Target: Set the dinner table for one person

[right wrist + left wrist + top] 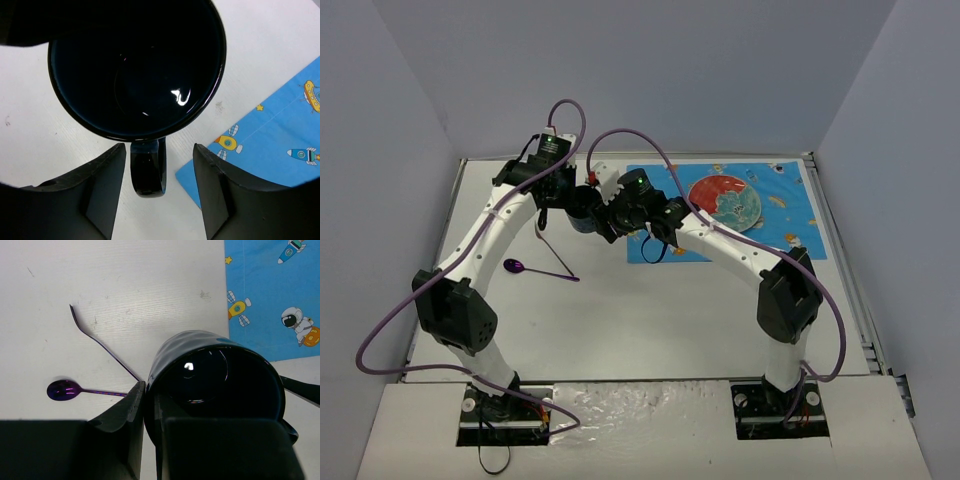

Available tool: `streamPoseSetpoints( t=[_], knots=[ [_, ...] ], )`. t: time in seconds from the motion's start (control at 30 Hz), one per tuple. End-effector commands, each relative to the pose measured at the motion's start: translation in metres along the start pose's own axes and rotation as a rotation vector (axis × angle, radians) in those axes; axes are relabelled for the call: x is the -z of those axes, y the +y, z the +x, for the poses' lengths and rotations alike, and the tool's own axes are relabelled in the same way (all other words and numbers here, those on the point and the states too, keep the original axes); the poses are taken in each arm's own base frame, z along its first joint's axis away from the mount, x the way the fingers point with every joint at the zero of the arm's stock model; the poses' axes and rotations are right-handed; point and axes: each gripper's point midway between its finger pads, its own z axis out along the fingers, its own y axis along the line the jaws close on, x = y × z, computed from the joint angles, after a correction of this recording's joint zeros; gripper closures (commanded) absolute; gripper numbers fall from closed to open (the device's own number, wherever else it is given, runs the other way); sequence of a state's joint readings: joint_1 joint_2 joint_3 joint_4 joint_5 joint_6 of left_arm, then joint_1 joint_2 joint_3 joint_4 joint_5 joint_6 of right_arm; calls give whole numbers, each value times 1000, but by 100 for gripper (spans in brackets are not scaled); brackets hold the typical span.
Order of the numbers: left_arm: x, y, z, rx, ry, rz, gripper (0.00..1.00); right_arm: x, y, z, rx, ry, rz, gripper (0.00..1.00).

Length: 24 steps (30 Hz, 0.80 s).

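A dark glossy mug [585, 212] is held over the white dinner table [650, 320], just left of the blue cartoon-print mat [790, 215]. My left gripper [150, 390] is shut on the mug's wall [215, 375], with one finger outside and one inside the rim. My right gripper [160, 185] is open, and its fingers [107, 185] straddle the mug's handle [147, 167] without touching it. The mug's open mouth [135, 70] fills the top of the right wrist view. A red and pale-blue plate [725, 200] lies on the mat.
A purple spoon [515, 266] and a thin purple fork [555, 252] lie on the table to the left; both also show in the left wrist view, the spoon [64, 389] and the fork [97, 340]. The mat's corner [270, 150] lies right of the handle. Grey walls enclose the table.
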<state>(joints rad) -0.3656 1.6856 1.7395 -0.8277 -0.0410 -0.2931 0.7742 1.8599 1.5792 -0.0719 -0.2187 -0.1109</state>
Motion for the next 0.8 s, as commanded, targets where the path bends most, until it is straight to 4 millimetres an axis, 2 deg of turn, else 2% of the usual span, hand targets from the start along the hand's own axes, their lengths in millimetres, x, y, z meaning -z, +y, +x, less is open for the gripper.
streamPoseSetpoints(
  t=[0.0,0.47,0.67,0.7,0.77],
  knots=[
    [32,-9,-30,31,-138,47,100,11,-2,-43,33,-111,31,50],
    [26,-13,-24,8,-114,54,100,11,1,-49,41,-121,36,63],
    [30,-14,-29,4,-129,56,100,8,0,-45,42,-110,42,77],
    [30,-14,-29,0,-130,58,100,8,0,-44,43,-108,42,81],
    [29,-14,-28,-2,-126,57,100,7,-1,-43,45,-105,44,94]
  ],
)
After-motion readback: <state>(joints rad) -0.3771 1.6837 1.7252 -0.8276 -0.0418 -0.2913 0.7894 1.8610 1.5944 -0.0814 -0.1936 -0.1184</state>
